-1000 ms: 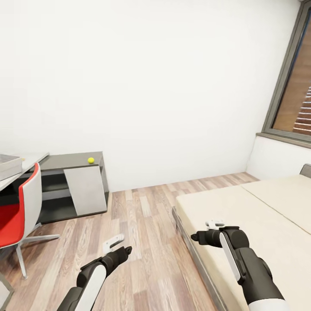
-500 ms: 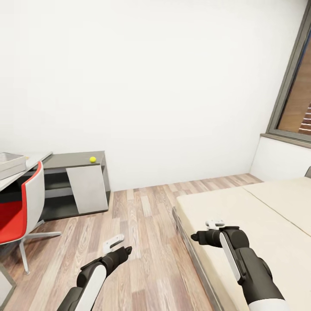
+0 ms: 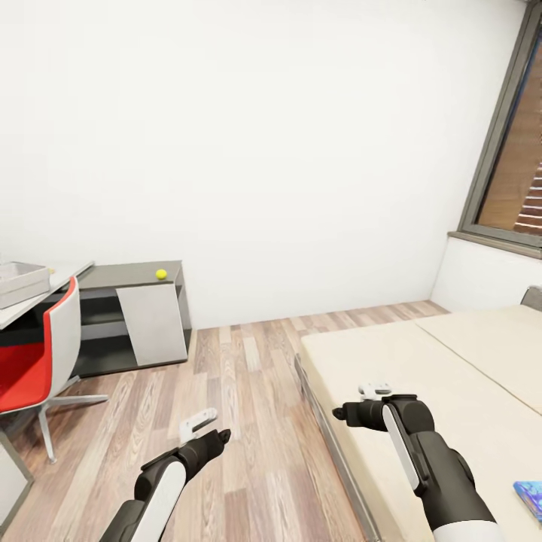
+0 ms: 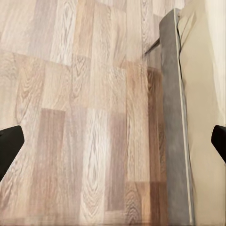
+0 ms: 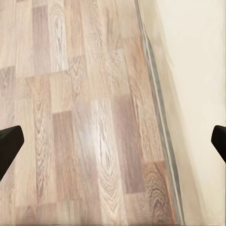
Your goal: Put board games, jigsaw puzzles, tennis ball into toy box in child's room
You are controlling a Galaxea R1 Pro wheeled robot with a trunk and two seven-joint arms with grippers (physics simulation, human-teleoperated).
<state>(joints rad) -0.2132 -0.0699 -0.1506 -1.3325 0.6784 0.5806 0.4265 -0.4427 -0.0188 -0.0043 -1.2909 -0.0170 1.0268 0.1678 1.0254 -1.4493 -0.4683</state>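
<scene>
The bed with its plain beige mattress takes up the right of the head view. A mostly blue board game lies on it at the lower right edge, partly cut off. Far left, the light grey toy box stands on the pale table. A yellow-green tennis ball rests on the lower dark grey desk. My left gripper hangs open over the wooden floor. My right gripper is open above the bed's near edge. Both wrist views show dark fingertips wide apart with nothing between them.
A red and white chair stands at the table on the left. Wood-plank floor runs between the desk and the bed. A white wall lies ahead, and a dark-framed window is at the right. The bed's grey frame runs alongside the floor.
The camera has shifted, so the whole view moved a little. The blue board game has come into view at the lower right. Both arms keep their pose.
</scene>
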